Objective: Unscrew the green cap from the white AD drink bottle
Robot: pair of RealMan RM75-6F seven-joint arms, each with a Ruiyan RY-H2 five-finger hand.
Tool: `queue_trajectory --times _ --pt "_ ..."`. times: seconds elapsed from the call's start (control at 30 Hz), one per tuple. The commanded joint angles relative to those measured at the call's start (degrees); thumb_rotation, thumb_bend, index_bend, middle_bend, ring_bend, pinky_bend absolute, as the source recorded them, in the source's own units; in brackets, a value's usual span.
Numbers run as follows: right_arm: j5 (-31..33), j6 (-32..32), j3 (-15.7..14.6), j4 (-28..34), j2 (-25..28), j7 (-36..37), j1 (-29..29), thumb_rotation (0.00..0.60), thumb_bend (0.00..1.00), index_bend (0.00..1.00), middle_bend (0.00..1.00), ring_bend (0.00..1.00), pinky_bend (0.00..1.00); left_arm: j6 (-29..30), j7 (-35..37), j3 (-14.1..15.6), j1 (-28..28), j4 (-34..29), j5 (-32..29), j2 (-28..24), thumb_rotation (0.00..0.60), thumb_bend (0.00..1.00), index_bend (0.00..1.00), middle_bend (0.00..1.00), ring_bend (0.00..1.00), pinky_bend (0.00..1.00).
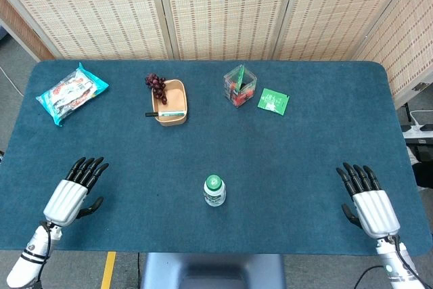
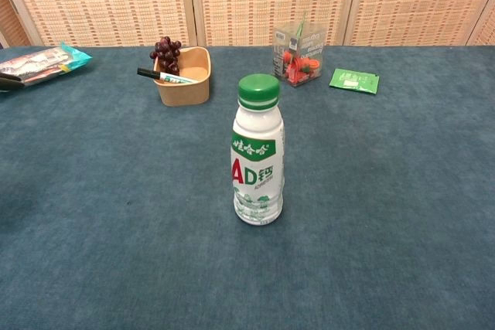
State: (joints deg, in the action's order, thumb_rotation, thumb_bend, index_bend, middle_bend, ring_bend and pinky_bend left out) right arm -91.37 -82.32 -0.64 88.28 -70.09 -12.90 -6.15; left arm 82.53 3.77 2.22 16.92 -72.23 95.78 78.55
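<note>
The white AD drink bottle (image 1: 214, 193) (image 2: 258, 161) stands upright near the table's front edge, in the middle, its green cap (image 1: 214, 183) (image 2: 258, 90) screwed on top. My left hand (image 1: 73, 191) is held above the table far to the bottle's left, fingers stretched out and holding nothing. My right hand (image 1: 366, 200) is held the same way far to the right, palm down and empty. Neither hand touches the bottle. The chest view shows the bottle close up but only a fingertip of my left hand.
At the back stand a wooden bowl (image 1: 173, 112) (image 2: 194, 88) with a marker, grapes (image 1: 156, 85) (image 2: 166, 53) at its rim, a clear box (image 1: 239, 86) (image 2: 298, 55) of small items, a green packet (image 1: 273, 101) (image 2: 355, 80), and a snack bag (image 1: 70, 93) (image 2: 39, 63) at the far left.
</note>
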Motion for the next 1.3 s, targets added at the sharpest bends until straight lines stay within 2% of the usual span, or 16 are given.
queue_trajectory --times 0.03,0.1,0.27,0.37,0.4,0.63,0.8,1.13,1.3 --pt "-0.2 0.2 -0.1 0.0 0.0 0.2 -0.1 0.600 0.27 0.00 0.00 0.00 0.00 0.4 6.0 0.8 0.4 0.5 1.5 0.6 0.600 0.37 0.00 0.00 0.00 0.04" --pt "-0.6 0.3 -0.2 0.1 0.0 0.6 -0.3 0.600 0.27 0.00 0.00 0.00 0.00 0.6 11.7 1.5 0.9 0.5 2.5 1.0 0.600 0.37 0.00 0.00 0.00 0.04" --pt "-2.3 -0.4 -0.5 1.4 0.6 3.0 -0.6 0.600 0.27 0.00 0.00 0.00 0.00 2.1 35.9 3.7 3.2 -0.5 6.3 3.7 0.600 0.37 0.00 0.00 0.00 0.04" --pt "-3.1 -0.8 -0.2 2.2 1.3 3.9 -1.0 0.600 0.27 0.00 0.00 0.00 0.00 -0.6 46.3 5.4 5.9 -2.3 8.0 4.7 0.600 0.37 0.00 0.00 0.00 0.04" --pt "-3.3 -0.8 -0.1 2.6 1.6 4.0 -1.2 0.600 0.27 0.00 0.00 0.00 0.00 -1.8 47.8 5.8 6.7 -2.7 8.3 5.0 0.600 0.36 0.00 0.00 0.00 0.04" --pt "-3.9 0.4 0.8 6.1 3.7 5.7 -2.9 0.600 0.27 0.00 0.00 0.00 0.00 -9.0 46.6 4.7 11.0 -4.0 7.2 11.3 0.600 0.34 0.00 0.00 0.00 0.01" --pt "-3.7 1.5 1.3 8.1 4.9 6.3 -4.0 0.600 0.27 0.00 0.00 0.00 0.00 -12.5 43.7 2.5 12.8 -3.9 4.3 15.7 0.600 0.34 0.00 0.00 0.00 0.01" --pt "-4.5 2.5 0.2 9.2 6.1 8.4 -4.5 0.600 0.27 0.00 0.00 0.00 0.00 -12.7 40.7 -1.3 14.4 -0.7 0.9 22.6 0.600 0.33 0.00 0.00 0.00 0.00" --pt "-4.6 2.2 0.1 9.0 6.0 8.3 -4.4 0.600 0.27 0.00 0.00 0.00 0.00 -14.3 40.4 -1.6 15.8 -0.3 0.3 24.9 0.600 0.32 0.00 0.00 0.00 0.00"
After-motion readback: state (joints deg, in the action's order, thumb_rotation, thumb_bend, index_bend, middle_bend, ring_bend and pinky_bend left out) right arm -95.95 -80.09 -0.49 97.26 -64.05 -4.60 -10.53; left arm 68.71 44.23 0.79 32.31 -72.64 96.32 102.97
